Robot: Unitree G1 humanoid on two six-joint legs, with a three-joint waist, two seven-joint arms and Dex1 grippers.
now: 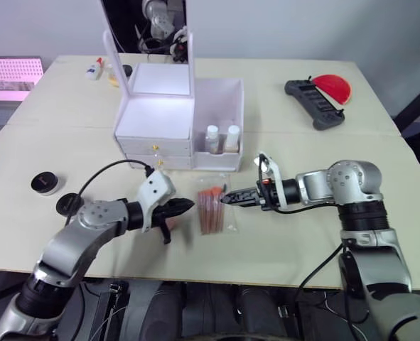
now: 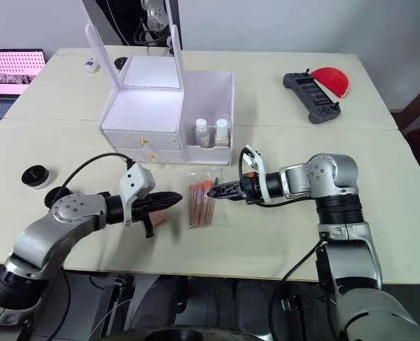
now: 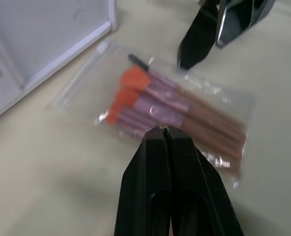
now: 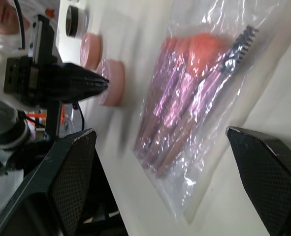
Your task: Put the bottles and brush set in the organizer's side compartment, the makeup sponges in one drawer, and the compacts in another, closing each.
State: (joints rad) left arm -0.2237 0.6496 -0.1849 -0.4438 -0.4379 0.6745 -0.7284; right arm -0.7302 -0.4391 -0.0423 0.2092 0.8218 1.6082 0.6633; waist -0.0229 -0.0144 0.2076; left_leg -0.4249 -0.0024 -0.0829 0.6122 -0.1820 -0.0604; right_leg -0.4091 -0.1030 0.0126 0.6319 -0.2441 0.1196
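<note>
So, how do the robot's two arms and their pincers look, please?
Both arms have silver-grey metal shells with black joints. Each wrist carries a white camera bracket, and a loose black cable runs along each arm. The left pincer and right pincer each have two tapered, glossy black fingers.

The organizer (image 1: 174, 121) stands at the table's (image 1: 281, 234) 12 o'clock, two bottles (image 1: 222, 138) in its side compartment. The brush set (image 1: 212, 209) lies just before it, toward 6 o'clock. Two compacts (image 1: 53, 192) lie at 9 o'clock; a controller (image 1: 314, 104) sits at 2 o'clock.
</note>
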